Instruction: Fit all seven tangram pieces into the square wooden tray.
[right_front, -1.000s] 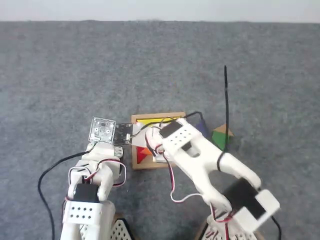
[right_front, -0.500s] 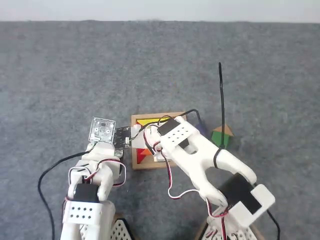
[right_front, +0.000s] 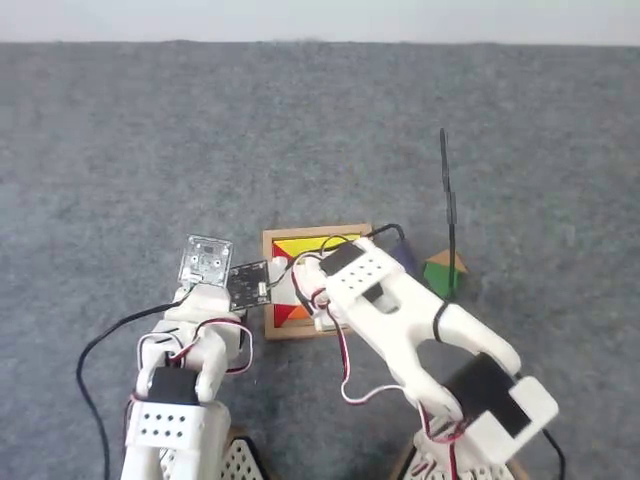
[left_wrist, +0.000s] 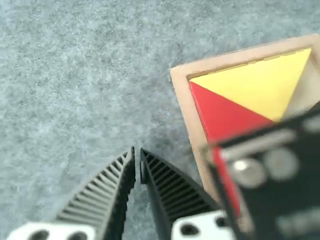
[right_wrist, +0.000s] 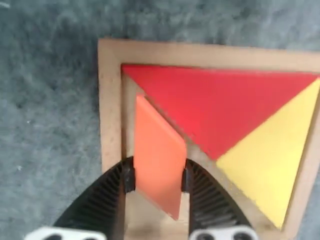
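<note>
The square wooden tray holds a big red triangle and a big yellow triangle. My right gripper is shut on an orange parallelogram, which sits tilted in the tray's bare part beside the red triangle. In the high view the right arm covers much of the tray. My left gripper is shut with nothing in it, low over the carpet just outside the tray's corner. A green piece and a bluish piece lie on the carpet to the right of the tray.
Grey carpet covers the whole table. A black cable rises from the right arm above the loose pieces. A dark blurred part hangs over the tray in the left wrist view. Open carpet lies beyond and to the left of the tray.
The right arm swayed slightly left and came back, its cable swinging with it. The right wrist turned a little, its black board dropping toward the near side. The tray stayed put.
</note>
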